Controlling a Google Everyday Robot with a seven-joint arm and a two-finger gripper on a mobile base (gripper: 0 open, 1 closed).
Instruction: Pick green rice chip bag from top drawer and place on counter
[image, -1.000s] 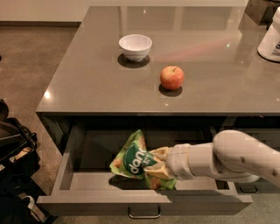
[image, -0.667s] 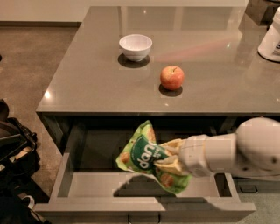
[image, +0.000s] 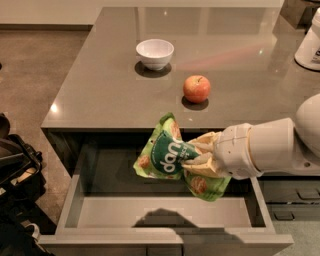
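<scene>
The green rice chip bag (image: 167, 152) is light green with a dark green round patch and white lettering. It hangs in the air above the open top drawer (image: 100, 215), its top corner level with the counter's front edge. My gripper (image: 197, 155) comes in from the right on a white arm and is shut on the bag's right side. The counter (image: 110, 95) is a glossy grey-brown top behind the drawer.
A white bowl (image: 155, 53) and a red apple (image: 196, 88) stand on the counter behind the bag. A white container (image: 310, 45) is at the far right. Dark bags (image: 15, 170) lie on the floor at the left. Narrower drawers (image: 290, 195) sit at the lower right.
My gripper has lifted the bag up out of the drawer, from lying low inside it to hanging at counter-edge height.
</scene>
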